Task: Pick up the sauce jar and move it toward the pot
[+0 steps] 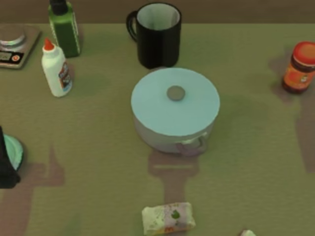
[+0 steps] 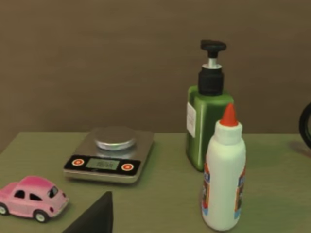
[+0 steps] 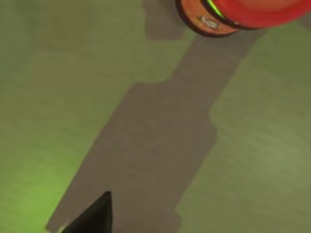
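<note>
The sauce jar (image 1: 299, 67), dark brown with a red lid and orange label, stands upright near the table's right edge. The right wrist view catches it (image 3: 228, 14) at the picture's border. The pot (image 1: 174, 110), pale grey with a light-blue lid and grey knob, sits mid-table, well left of the jar. My right gripper (image 3: 155, 228) hangs above bare table short of the jar, touching nothing. Only one dark fingertip (image 3: 95, 216) shows, off to one side with nothing beside it, so the gripper is open. My left arm (image 1: 6, 164) is parked at the left edge, its gripper (image 2: 155, 228) open.
A black mug (image 1: 157, 34) stands just behind the pot. A green pump bottle (image 1: 64, 27), a white glue bottle (image 1: 55, 68) and a kitchen scale (image 1: 12, 44) fill the back left. A pink toy car (image 2: 31, 198) lies near the scale. A snack packet (image 1: 168, 218) lies at the front.
</note>
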`<state>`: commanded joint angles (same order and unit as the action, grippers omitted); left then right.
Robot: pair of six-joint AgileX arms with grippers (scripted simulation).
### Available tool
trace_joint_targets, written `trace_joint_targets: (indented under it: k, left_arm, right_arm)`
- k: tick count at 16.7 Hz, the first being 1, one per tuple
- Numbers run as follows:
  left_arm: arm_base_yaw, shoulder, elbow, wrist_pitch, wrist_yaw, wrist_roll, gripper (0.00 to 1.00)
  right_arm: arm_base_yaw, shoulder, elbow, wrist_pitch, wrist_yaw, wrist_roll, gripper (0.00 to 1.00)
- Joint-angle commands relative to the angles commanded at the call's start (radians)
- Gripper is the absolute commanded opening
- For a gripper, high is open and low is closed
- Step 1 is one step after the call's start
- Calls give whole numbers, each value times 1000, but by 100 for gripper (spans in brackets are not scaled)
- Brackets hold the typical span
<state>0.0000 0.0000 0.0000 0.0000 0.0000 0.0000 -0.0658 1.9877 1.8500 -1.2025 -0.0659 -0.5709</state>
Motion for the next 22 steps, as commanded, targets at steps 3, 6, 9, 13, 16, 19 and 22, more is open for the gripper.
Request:
trace_joint_targets:
  k: [3,6,9,13,16,19,22]
  left_arm:
    - [0,0,0,0,0,0,100]
    - [0,0,0,0,0,0,100]
    - [0,0,0,0,0,0,100]
    - [0,0,0,0,0,0,100]
    - [0,0,0,0,0,0,100]
    - [0,0,0,0,0,0,100]
    - [0,0,0,0,0,0,100]
  right_arm:
    - [8,236,274,-88,-24,-91,100]
    - [18,419,491,-143,-47,-166,100]
    - [26,532,618,-171,-62,-213,100]
    - [28,564,653,-178,-67,-227,100]
    - [22,564,650,-176,-65,-226,100]
    - [30,566,615,-139,-67,-225,100]
    - [37,573,541,-54,-65,-217,100]
